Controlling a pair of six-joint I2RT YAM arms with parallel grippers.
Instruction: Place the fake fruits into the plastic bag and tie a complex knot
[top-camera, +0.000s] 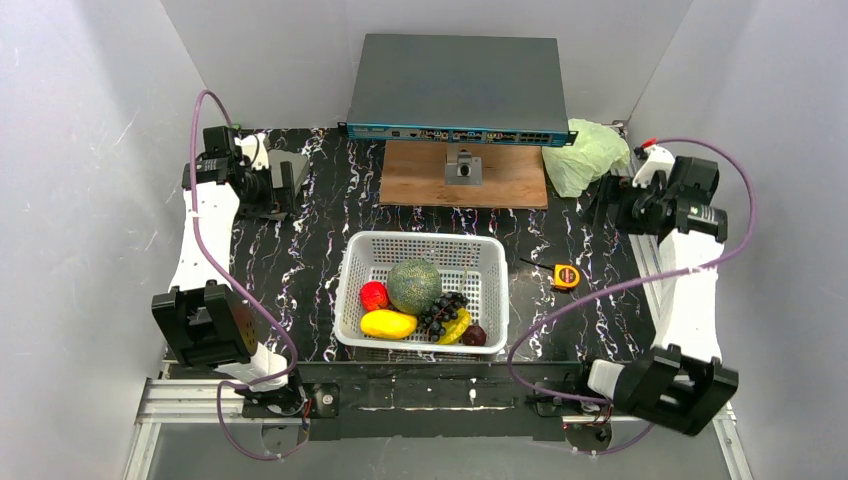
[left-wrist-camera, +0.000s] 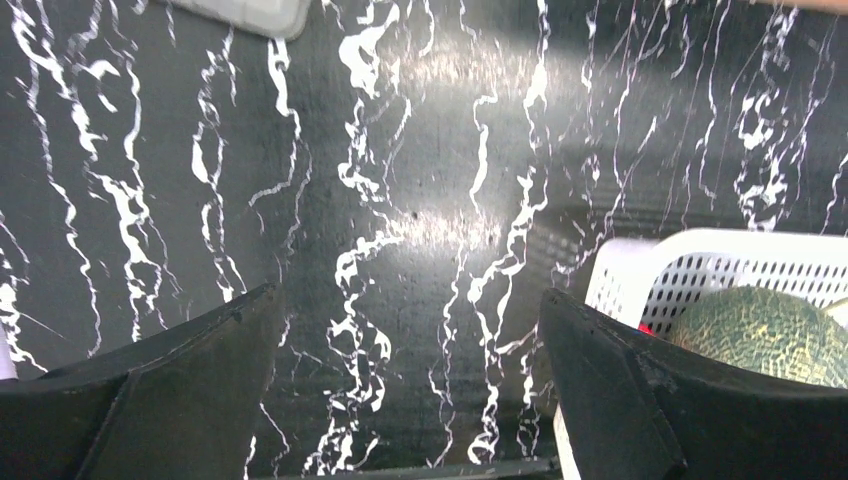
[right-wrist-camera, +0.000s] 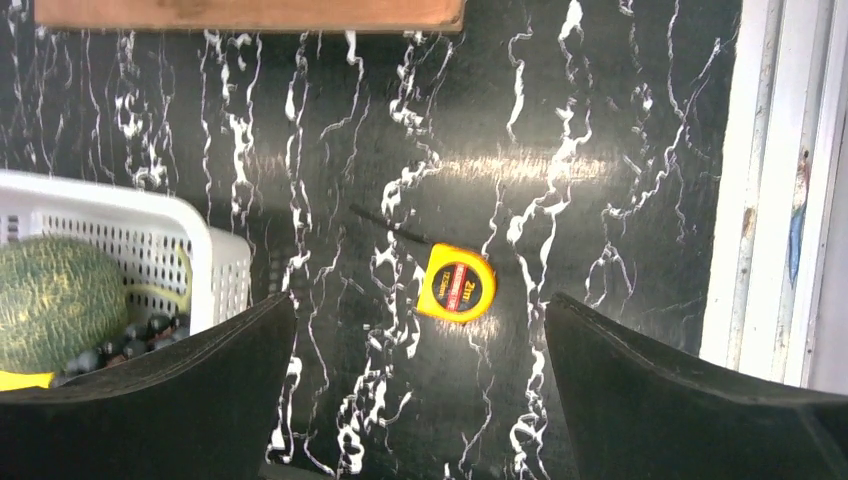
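Observation:
The fake fruits lie in a white perforated basket (top-camera: 480, 250) at the table's near middle: a green netted melon (top-camera: 414, 285), a red fruit (top-camera: 374, 295), a yellow mango (top-camera: 388, 324), dark grapes (top-camera: 440, 312), a banana (top-camera: 458, 328) and a small dark plum (top-camera: 475, 336). The pale-green plastic bag (top-camera: 585, 155) lies crumpled at the back right. My left gripper (top-camera: 285, 185) (left-wrist-camera: 410, 300) is open and empty over bare table at the back left. My right gripper (top-camera: 608, 203) (right-wrist-camera: 420, 305) is open and empty, just in front of the bag. The melon also shows in the left wrist view (left-wrist-camera: 770, 335) and the right wrist view (right-wrist-camera: 55, 300).
A yellow tape measure (top-camera: 566, 276) (right-wrist-camera: 458, 283) lies right of the basket. A dark network switch (top-camera: 455, 90) stands at the back on a wooden board (top-camera: 420, 180). White walls close in the table on three sides.

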